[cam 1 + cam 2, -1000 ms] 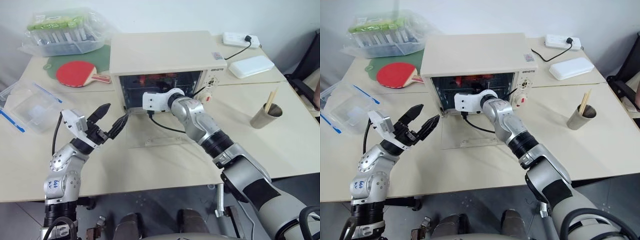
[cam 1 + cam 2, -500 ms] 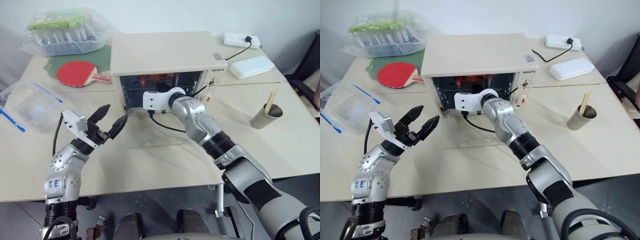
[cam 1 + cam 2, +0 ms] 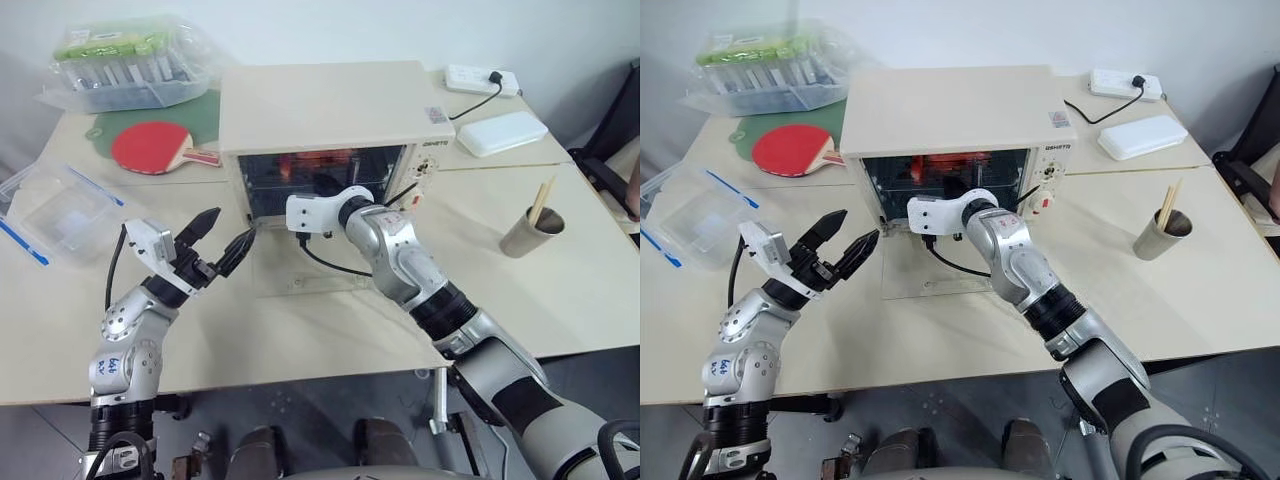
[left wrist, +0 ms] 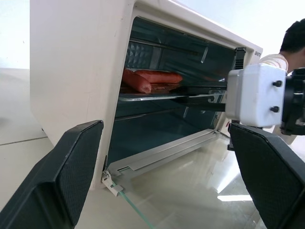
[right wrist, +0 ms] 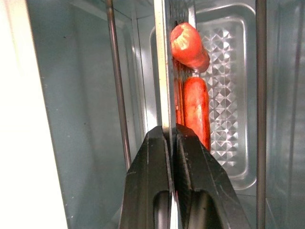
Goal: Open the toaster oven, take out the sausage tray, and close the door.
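The right tool [image 5: 170, 138], clamped on the sausage tray [image 4: 162, 93], is still reaching into the toaster oven [image 3: 330, 105].

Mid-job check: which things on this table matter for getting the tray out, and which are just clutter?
Job:
cream-white boxy toaster oven
flat-open glass door
silver sausage tray
right tool, clamped on its edge

Clutter:
red table-tennis paddle
clear plastic box
metal cup with chopsticks
white power strip

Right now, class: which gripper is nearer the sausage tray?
Right. The right gripper is shut on the sausage tray inside the oven; the left gripper hovers open outside.
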Tool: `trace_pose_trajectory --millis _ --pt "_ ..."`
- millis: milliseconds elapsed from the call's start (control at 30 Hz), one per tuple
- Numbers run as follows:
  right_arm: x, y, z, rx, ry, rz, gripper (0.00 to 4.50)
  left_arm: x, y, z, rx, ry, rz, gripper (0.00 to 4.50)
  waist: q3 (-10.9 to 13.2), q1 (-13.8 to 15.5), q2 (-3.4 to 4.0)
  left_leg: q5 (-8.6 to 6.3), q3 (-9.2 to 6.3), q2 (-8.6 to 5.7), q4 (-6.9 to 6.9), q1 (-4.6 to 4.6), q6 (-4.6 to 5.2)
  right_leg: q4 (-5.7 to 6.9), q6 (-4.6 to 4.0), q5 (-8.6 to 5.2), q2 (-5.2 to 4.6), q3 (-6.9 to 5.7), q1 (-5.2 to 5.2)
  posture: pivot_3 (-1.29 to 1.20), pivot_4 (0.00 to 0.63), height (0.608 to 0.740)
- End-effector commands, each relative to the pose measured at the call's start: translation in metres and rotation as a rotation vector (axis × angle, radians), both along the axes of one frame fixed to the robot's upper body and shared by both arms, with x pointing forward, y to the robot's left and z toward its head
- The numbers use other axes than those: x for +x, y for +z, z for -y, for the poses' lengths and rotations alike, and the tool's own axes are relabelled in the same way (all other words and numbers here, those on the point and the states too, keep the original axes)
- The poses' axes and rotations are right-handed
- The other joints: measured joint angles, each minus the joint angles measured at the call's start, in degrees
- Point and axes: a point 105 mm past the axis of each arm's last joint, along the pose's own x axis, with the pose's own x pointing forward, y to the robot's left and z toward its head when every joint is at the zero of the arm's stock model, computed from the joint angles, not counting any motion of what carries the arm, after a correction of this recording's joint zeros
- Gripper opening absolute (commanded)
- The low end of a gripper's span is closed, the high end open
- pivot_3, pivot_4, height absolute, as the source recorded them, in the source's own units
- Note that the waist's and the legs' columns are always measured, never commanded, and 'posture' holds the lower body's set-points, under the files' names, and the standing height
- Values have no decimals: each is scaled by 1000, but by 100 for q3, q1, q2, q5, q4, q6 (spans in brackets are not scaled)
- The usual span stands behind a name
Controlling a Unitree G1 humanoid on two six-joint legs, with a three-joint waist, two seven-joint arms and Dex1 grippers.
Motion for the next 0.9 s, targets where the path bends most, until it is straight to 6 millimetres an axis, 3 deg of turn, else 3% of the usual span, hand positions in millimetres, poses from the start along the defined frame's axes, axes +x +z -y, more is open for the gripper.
trace_pose_trajectory --millis 33,367,900 --pt "-9 -2 -5 -4 32 -22 27 0 9 -1 15 7 40 4500 0 1 0 0 0 0 0 0 0 -1 0 0 0 0 0 0 150 740" --pt "-33 11 0 11 62 34 27 -1 8 -4 8 -14 14 4500 0 17 0 0 2 0 -2 -2 0 -4 0 0 0 0 -2 0 150 740" --pt "-67 2 20 -54 69 43 27 -5 12 -23 -26 -61 -43 4500 1 145 0 0 11 -1 1 -3 0 -10 0 0 -1 2 -4 0 150 740"
